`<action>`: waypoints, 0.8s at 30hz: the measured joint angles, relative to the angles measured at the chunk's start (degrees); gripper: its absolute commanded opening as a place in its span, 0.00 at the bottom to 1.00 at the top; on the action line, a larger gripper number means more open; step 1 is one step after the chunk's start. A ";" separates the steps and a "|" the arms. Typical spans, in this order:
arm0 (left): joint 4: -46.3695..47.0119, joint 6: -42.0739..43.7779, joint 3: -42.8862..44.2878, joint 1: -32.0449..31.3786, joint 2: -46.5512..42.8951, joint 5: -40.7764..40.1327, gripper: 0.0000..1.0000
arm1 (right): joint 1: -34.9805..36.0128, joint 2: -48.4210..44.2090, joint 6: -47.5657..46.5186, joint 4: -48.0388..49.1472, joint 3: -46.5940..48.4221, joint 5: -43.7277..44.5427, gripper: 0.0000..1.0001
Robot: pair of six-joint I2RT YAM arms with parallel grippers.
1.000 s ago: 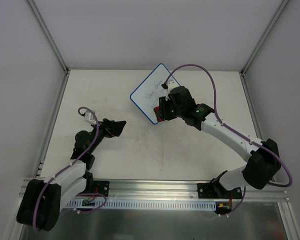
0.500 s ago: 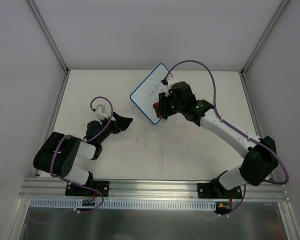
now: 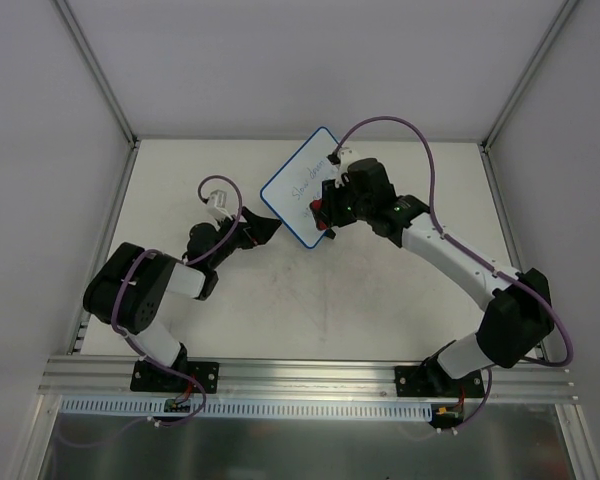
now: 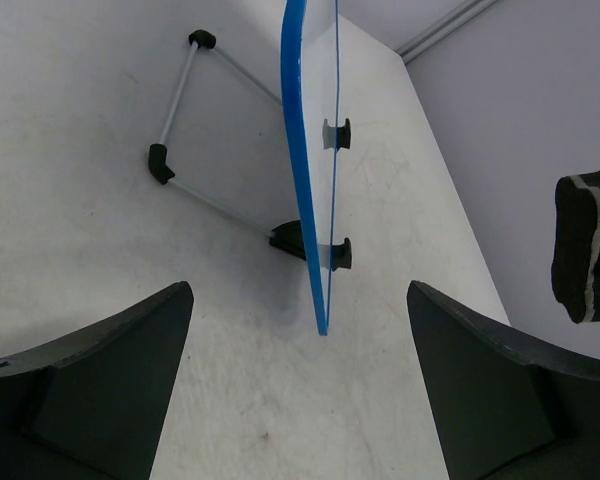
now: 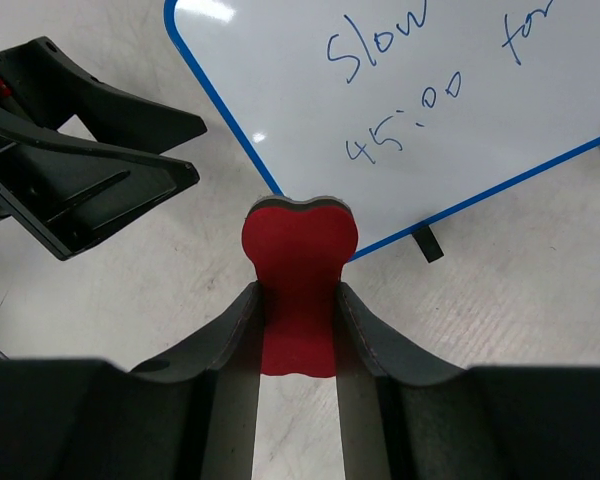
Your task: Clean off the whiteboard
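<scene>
The whiteboard (image 3: 298, 183), white with a blue rim and blue handwriting, stands propped on edge at the table's back middle. It also shows in the right wrist view (image 5: 430, 100), and edge-on in the left wrist view (image 4: 300, 170). My right gripper (image 3: 322, 214) is shut on the red bone-shaped eraser (image 5: 298, 240), just in front of the board's lower edge. My left gripper (image 3: 264, 228) is open and empty. Its fingers (image 4: 100, 380) stand either side of the board's near corner, a little short of it.
A wire stand (image 4: 175, 125) with black end caps lies behind the board. Two black feet (image 4: 335, 252) clip the board's lower edge. White walls close the table at the back and sides. The left gripper shows in the right wrist view (image 5: 80, 150).
My left arm has swung forward and right, bringing its open gripper up to the board's left corner. My right gripper with the eraser has shifted slightly up along the board.
</scene>
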 measured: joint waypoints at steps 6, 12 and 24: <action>-0.02 0.52 4.44 -0.35 3.04 -0.02 0.88 | -0.74 1.33 0.00 0.20 0.66 -1.01 0.00; 0.02 1.01 8.00 -0.72 6.14 -0.26 0.72 | -1.22 1.75 0.02 0.79 0.66 -2.01 0.00; 0.04 2.12 12.33 -1.14 8.63 -0.31 0.44 | -2.60 4.72 0.00 1.90 1.64 -3.80 0.00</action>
